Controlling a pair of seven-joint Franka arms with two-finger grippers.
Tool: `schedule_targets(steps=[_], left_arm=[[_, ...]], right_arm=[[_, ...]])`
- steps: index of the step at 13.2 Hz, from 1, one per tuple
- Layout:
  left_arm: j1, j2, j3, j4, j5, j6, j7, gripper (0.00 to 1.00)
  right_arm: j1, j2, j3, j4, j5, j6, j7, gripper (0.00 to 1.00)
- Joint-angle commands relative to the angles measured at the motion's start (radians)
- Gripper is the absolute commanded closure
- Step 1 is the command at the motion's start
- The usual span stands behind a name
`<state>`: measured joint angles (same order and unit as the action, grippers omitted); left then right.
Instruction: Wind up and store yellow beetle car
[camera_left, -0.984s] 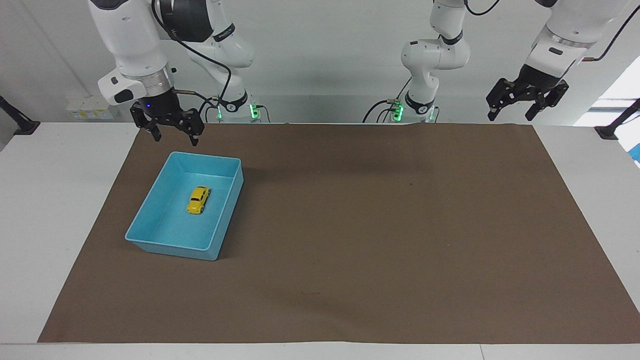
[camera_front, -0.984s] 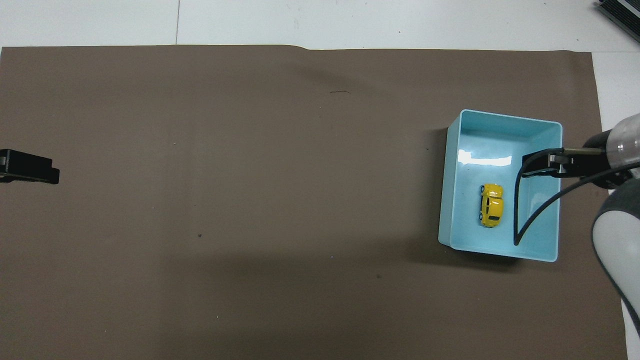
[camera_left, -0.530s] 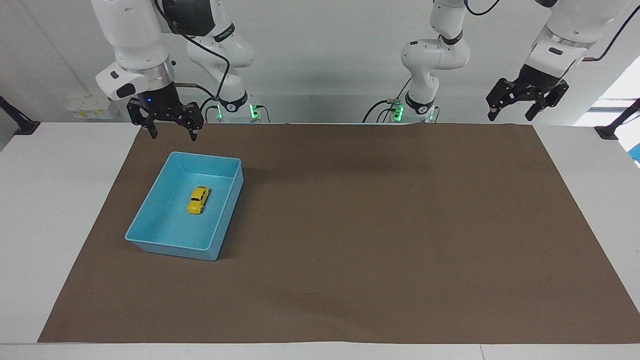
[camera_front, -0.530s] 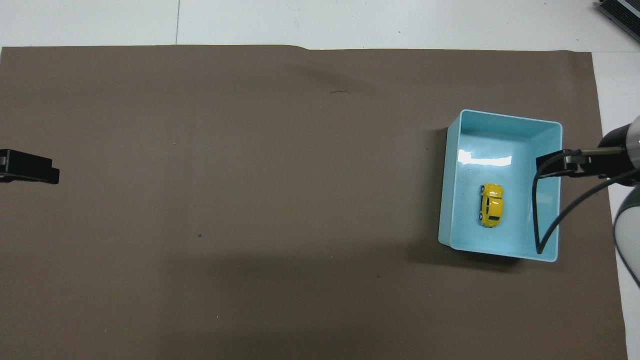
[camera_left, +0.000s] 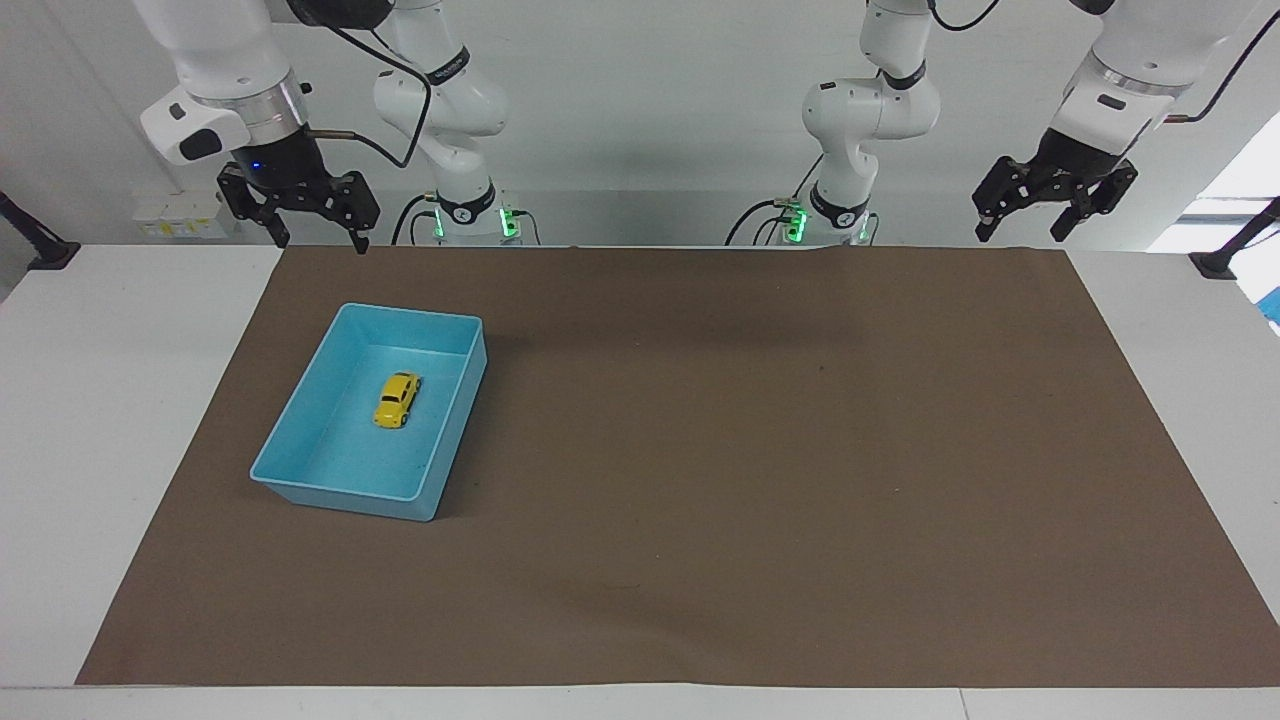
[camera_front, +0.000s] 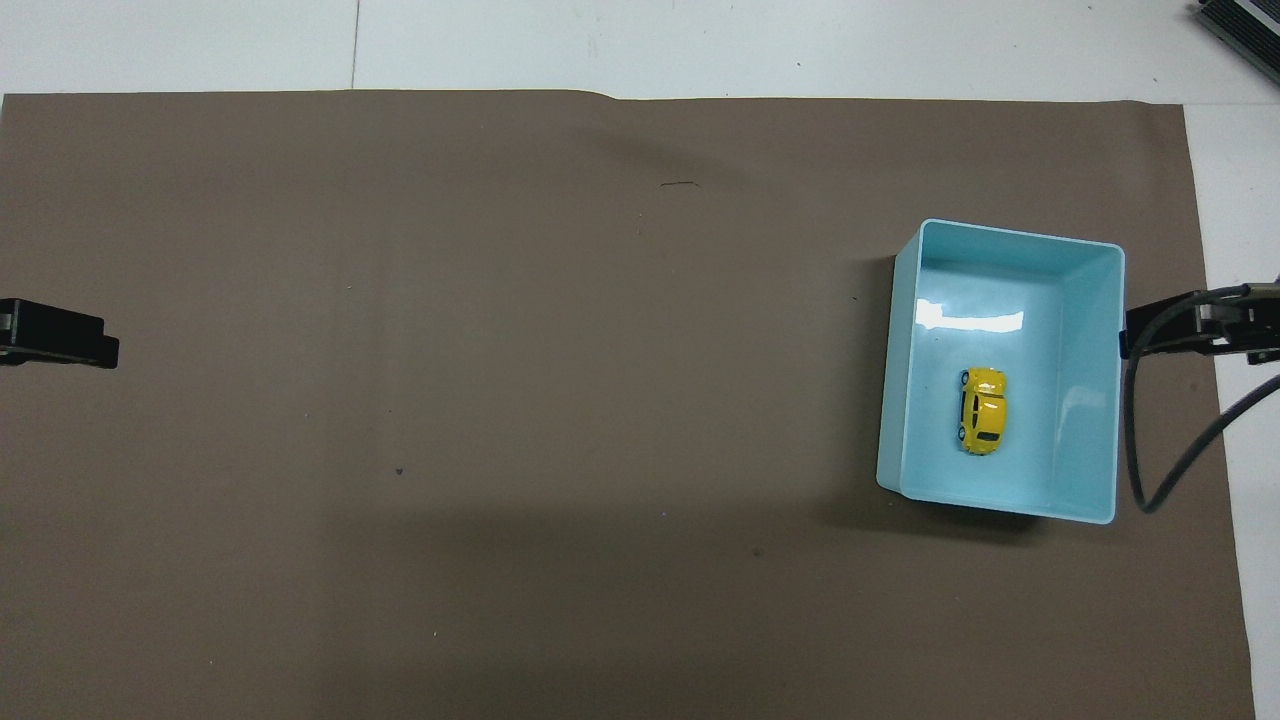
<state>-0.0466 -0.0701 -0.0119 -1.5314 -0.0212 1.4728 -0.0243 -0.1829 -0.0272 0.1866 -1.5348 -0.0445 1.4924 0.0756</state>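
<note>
Over the table's (camera_left: 120, 420) edge at its own end, your right tool (camera_left: 315, 243) is hanging in the air with its fingers spread and holding nothing; your left tool (camera_left: 1030, 232) is waiting raised at the other end, fingers spread too; the yellow beetle car (camera_left: 397, 400) is sitting inside the blue tray (camera_left: 300, 420); you are seeing no readable writing anywhere.
</note>
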Motion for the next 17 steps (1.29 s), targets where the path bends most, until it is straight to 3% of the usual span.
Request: schedule_targets(steps=[1, 17], left_arm=[[0.013, -0.025, -0.008, -0.027, 0.003, 0.009, -0.006, 0.00], [0.013, -0.025, -0.008, -0.027, 0.003, 0.009, -0.006, 0.00]], right_arm=[[-0.013, 0.007, 0.004, 0.010, 0.026, 0.005, -0.019, 0.00], [-0.009, -0.022, 0.005, -0.025, 0.034, -0.035, -0.022, 0.00]])
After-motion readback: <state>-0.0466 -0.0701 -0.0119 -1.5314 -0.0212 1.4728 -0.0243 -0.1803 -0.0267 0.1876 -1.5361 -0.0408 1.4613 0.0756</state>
